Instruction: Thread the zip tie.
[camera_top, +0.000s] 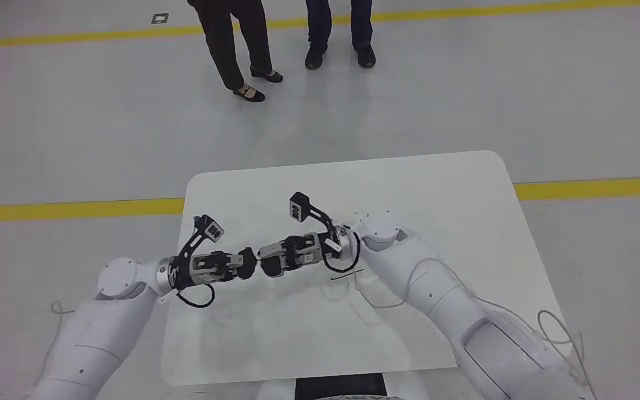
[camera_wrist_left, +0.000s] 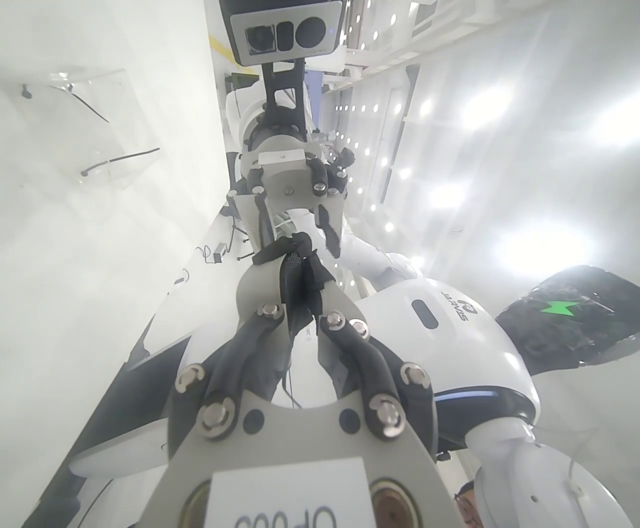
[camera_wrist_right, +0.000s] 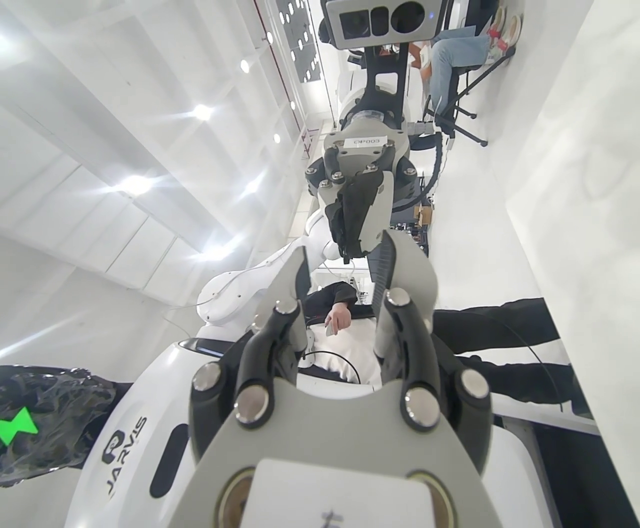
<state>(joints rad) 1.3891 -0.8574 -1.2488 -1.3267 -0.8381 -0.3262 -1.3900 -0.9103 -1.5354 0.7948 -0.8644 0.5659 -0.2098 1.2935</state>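
Above the left part of the white table (camera_top: 450, 200) my two grippers meet tip to tip. My left gripper (camera_top: 247, 263) (camera_wrist_left: 300, 270) is shut, its black-padded fingers (camera_wrist_left: 260, 325) pressed together on a thin black zip tie (camera_wrist_left: 290, 370) that trails back between them. Facing it, my right gripper (camera_top: 268, 255) (camera_wrist_right: 344, 245) is open, and its two ribbed fingers (camera_wrist_right: 387, 260) stand on either side of the left gripper's tips (camera_wrist_right: 350, 225). How the tie's end sits at the tips is hidden by the black padding.
A clear tray (camera_wrist_left: 100, 125) lies on the table beside the right arm, with spare black zip ties (camera_wrist_left: 122, 157) (camera_top: 345, 277) in it. The table's far half and both side edges have free room.
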